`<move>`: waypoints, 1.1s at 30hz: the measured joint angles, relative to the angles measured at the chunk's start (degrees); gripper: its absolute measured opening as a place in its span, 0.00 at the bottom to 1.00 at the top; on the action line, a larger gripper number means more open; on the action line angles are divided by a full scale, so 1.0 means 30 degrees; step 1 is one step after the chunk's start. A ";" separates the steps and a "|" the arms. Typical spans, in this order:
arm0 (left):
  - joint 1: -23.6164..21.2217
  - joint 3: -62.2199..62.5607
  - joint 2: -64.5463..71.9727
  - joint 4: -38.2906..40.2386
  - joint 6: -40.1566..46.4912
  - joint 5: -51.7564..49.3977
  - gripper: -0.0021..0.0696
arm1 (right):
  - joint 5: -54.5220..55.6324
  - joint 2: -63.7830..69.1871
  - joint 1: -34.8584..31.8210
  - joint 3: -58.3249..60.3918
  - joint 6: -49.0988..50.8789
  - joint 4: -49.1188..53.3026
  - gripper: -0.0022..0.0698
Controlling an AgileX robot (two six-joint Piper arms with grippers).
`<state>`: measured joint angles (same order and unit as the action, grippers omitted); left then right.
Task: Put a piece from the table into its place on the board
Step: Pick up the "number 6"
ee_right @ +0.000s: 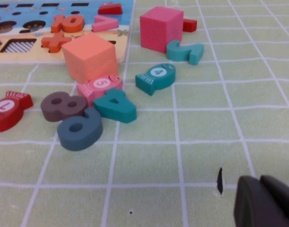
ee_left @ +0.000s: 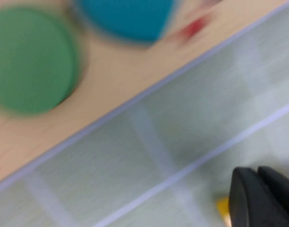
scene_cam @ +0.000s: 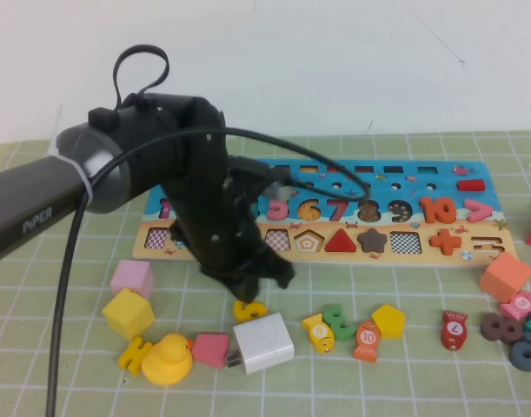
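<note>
The yellow numeral piece [scene_cam: 249,309] lies on the green grid table [scene_cam: 404,382] just in front of the board [scene_cam: 474,252]. My left gripper [scene_cam: 258,280] hangs right over the piece and hides its upper part. In the left wrist view the black fingers [ee_left: 248,198] stand together, and a yellow edge of the piece [ee_left: 223,207] peeks out beside them, not between them. The board's tan strip [ee_left: 116,80] is close behind. My right gripper [ee_right: 267,203] is shut and empty, well above bare mat, out of the high view.
A white charger block [scene_cam: 263,345], a yellow duck [scene_cam: 167,359], a yellow cube [scene_cam: 129,313] and a pink cube [scene_cam: 131,278] lie near the piece. A yellow pentagon [scene_cam: 388,320], fish pieces and an orange cube [scene_cam: 505,276] lie to the right.
</note>
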<state>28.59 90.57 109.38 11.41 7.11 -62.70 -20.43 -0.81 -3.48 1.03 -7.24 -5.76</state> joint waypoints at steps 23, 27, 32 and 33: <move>0.0000 0.1565 -0.0035 -0.0444 -0.2967 -0.2440 0.03 | 0.0000 0.0000 0.0000 0.0000 0.0000 0.0000 0.03; 0.0000 0.1317 -0.0035 -0.0570 -0.3001 -0.2479 0.03 | 0.0000 0.0000 0.0000 0.0000 0.0000 0.0000 0.03; 0.0000 0.1223 -0.0035 -0.1807 -0.2855 -0.2479 0.03 | 0.0000 0.0000 0.0000 0.0000 0.0000 0.0000 0.03; 0.0000 0.1193 -0.0035 -0.1916 -0.2820 -0.2479 0.03 | 0.0000 0.0000 0.0000 0.0000 0.0000 0.0000 0.03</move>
<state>28.59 94.15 109.28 5.67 -1.35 -70.14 -20.43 -0.81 -3.48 1.03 -7.24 -5.76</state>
